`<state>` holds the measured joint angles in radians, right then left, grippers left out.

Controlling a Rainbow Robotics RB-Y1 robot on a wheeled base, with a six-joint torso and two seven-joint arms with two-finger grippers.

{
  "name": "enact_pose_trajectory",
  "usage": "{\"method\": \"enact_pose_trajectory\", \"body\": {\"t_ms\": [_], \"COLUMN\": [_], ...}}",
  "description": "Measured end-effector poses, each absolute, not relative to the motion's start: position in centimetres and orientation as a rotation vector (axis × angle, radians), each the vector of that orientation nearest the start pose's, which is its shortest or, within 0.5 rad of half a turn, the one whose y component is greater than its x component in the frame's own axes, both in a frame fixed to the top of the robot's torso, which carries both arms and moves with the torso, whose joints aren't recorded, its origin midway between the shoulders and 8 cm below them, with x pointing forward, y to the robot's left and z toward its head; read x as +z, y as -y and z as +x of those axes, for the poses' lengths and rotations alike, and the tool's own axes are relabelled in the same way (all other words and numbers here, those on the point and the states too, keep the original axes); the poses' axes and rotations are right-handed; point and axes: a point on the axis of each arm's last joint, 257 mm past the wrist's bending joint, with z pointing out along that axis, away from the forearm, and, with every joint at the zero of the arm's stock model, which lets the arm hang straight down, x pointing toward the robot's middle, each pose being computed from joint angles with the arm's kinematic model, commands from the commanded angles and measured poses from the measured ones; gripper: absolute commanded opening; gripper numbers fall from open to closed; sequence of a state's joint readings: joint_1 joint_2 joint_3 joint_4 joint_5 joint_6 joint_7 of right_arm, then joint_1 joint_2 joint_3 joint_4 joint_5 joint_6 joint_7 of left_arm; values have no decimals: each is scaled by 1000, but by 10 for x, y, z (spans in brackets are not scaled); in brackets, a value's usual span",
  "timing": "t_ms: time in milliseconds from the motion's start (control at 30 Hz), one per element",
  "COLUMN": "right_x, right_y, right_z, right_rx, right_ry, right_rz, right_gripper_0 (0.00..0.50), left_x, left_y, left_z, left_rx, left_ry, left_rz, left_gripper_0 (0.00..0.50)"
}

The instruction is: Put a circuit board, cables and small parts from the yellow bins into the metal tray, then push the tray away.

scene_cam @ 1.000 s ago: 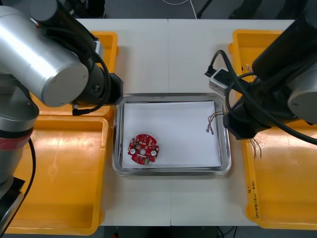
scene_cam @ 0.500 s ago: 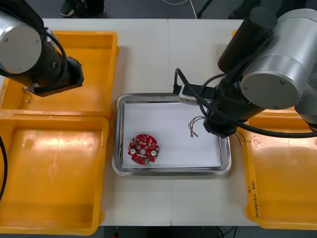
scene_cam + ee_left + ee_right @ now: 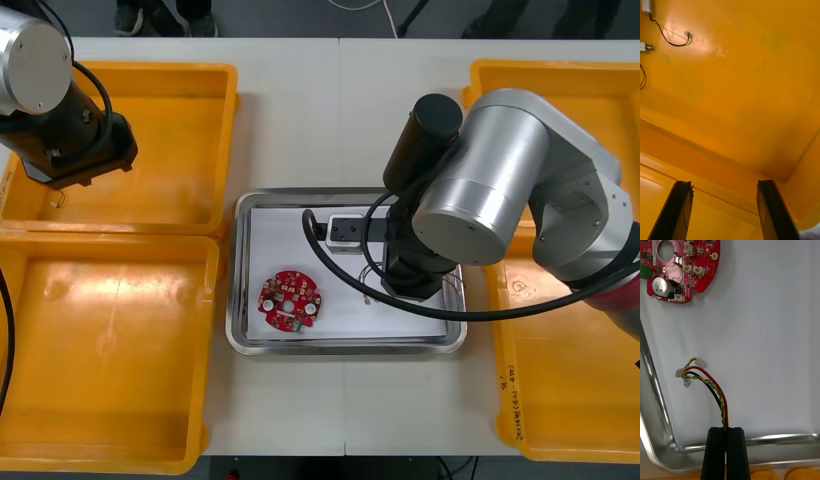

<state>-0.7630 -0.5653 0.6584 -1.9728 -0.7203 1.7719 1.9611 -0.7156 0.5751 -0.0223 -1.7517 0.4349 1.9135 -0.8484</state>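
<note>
The tray (image 3: 345,347) is white inside, with much free floor between the board (image 3: 290,299) and its right rim. The cable (image 3: 711,384), green and yellow twisted, with a red and a black wire, ends in small white plugs near a tray corner. The right gripper (image 3: 727,435) is clamped on it beside the rim. The left gripper (image 3: 724,183), fingers wide apart, holds nothing over the far left bin (image 3: 190,120).

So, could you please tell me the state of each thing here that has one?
Right gripper: shut on the red, green and yellow cable, over the metal tray.
Left gripper: open, over a yellow bin.
Circuit board: lying flat in the tray.
</note>
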Motion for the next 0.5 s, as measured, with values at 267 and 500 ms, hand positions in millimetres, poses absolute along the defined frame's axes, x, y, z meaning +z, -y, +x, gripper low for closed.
{"method": "enact_pose_trajectory", "body": {"t_ms": [267,500], "right_x": [-241,-262], "right_y": [71,64], "right_z": [428,421], "right_rx": [-178,-153], "right_ry": [-2101,-2095], "right_rz": [-1823,-1854], "right_gripper_0": [0,0], "left_x": [-119,-120], "left_y": [-325,-359], "left_z": [536,553], "left_rx": [58,97], "left_ry": [-2464,-2396], "left_rz": [-651,-754], "left_gripper_0": [500,500]}}
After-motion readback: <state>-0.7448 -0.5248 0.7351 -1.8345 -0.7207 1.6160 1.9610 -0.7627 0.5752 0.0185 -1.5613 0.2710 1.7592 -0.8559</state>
